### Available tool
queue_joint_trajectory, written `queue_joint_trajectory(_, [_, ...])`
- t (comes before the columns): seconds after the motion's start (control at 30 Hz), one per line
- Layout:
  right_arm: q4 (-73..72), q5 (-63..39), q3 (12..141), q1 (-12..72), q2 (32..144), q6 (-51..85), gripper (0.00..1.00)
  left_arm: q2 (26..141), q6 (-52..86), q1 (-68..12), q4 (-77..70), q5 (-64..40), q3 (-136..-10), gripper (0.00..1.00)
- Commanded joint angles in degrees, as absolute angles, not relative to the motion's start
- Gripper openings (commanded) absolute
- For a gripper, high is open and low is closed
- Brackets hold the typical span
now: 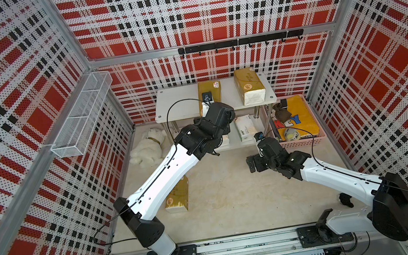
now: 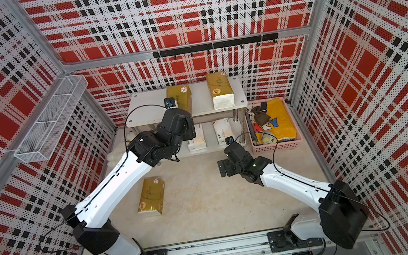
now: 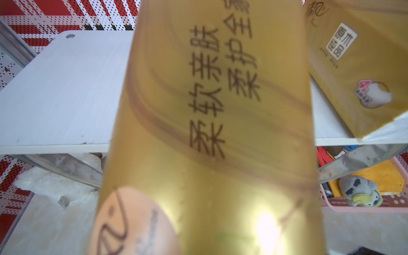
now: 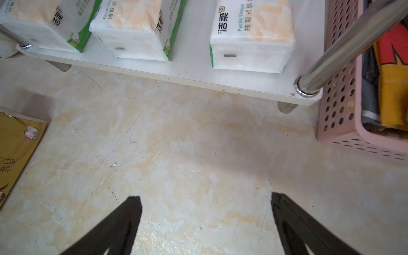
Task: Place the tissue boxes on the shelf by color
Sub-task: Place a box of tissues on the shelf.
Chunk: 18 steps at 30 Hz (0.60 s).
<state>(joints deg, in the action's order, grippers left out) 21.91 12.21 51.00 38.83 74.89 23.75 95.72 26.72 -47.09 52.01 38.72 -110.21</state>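
Two gold packs are on the top board of the shelf [image 1: 173,94] in both top views. The held gold pack [image 1: 209,89] is at mid-board, reaching to the front edge, and the second gold pack [image 1: 249,87] sits toward the right end. The left pincer [image 1: 206,105], mostly hidden under its wrist, is clenched on the held gold pack's near end. The third gold pack [image 2: 151,196] lies on the bench [image 2: 223,207] toward its left edge. The right pincer [image 2: 224,167] hangs over the bench before the shelf's right end.

From the left wrist, the held gold pack fills the middle above the top board; whether it rests there I cannot tell.

From the right wrist, three white packs [image 4: 251,35] line the lower board's front edge. The right pincer's fingers [image 4: 123,220] stand wide apart, released. The pink crate [image 4: 340,88] stands just beside the shelf's right end.
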Motion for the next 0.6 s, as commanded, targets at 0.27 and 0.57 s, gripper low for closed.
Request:
queue_joint_trajectory(0.27, [20.0, 12.2, 50.1, 40.4, 76.4, 25.1, 1.0, 100.6, 25.9, -42.9, 44.3, 34.6, -114.6, 0.75])
queue_joint_trajectory(0.57, [19.8, 12.2, 50.6, 41.4, 78.0, 25.3, 1.0, 104.7, 25.6, -41.9, 43.3, 33.1, -117.8, 0.8])
